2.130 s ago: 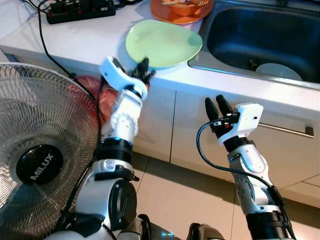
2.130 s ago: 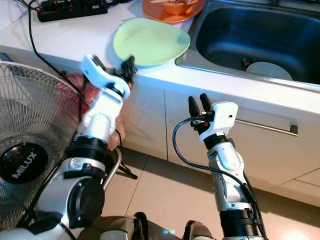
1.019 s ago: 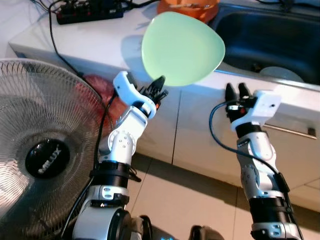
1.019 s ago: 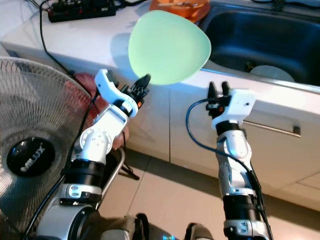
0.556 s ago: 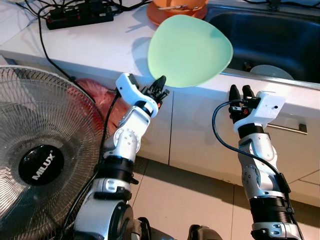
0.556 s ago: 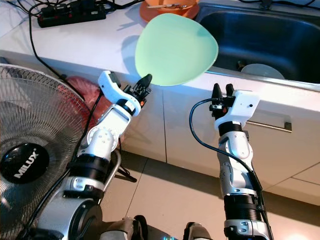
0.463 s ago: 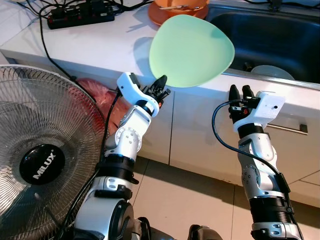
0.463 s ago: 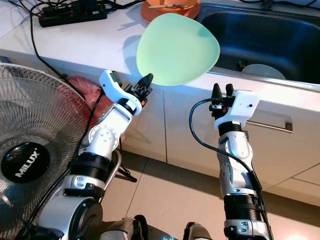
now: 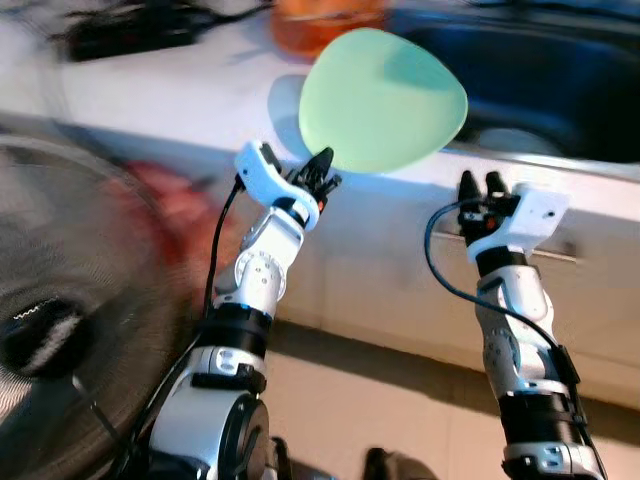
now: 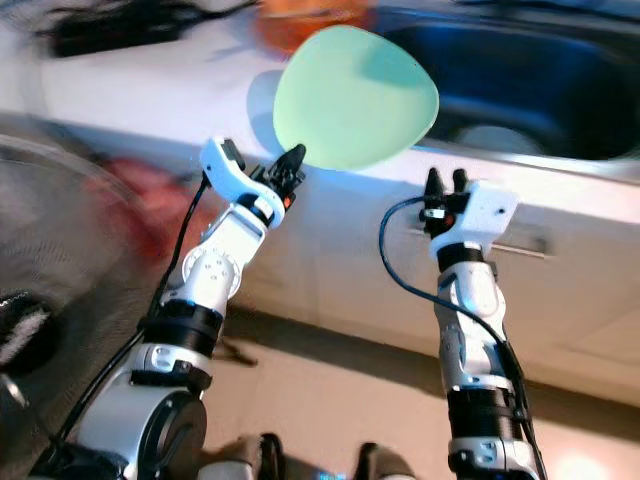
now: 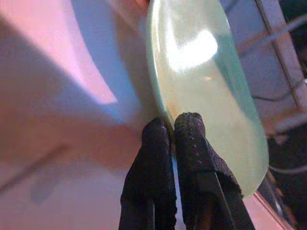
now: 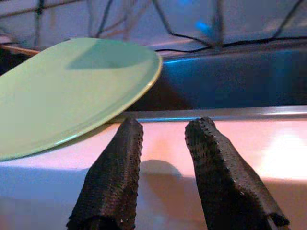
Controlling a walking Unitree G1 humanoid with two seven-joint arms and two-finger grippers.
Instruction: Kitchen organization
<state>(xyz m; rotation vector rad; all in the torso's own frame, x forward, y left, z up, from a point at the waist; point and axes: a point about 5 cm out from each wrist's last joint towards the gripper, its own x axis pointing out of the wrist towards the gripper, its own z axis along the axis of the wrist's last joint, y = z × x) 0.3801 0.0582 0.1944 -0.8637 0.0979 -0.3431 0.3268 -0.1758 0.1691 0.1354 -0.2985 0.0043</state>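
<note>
A pale green plate hangs tilted in the air above the white counter's front edge, just left of the sink. My left gripper is shut on the plate's lower rim; in the left wrist view both black fingers pinch the plate at its edge. My right gripper is raised in front of the cabinet below the sink, open and empty. In the right wrist view its fingers point at the counter edge with the plate to one side.
An orange dish sits on the counter behind the plate. A pale dish lies in the sink. A black power strip is at the back left. A standing fan crowds my left side; a cabinet handle is beside my right arm.
The whole picture has blurred and shifted slightly, so the camera is moving. The plate stays held aloft in my left gripper; both arms keep about the same pose.
</note>
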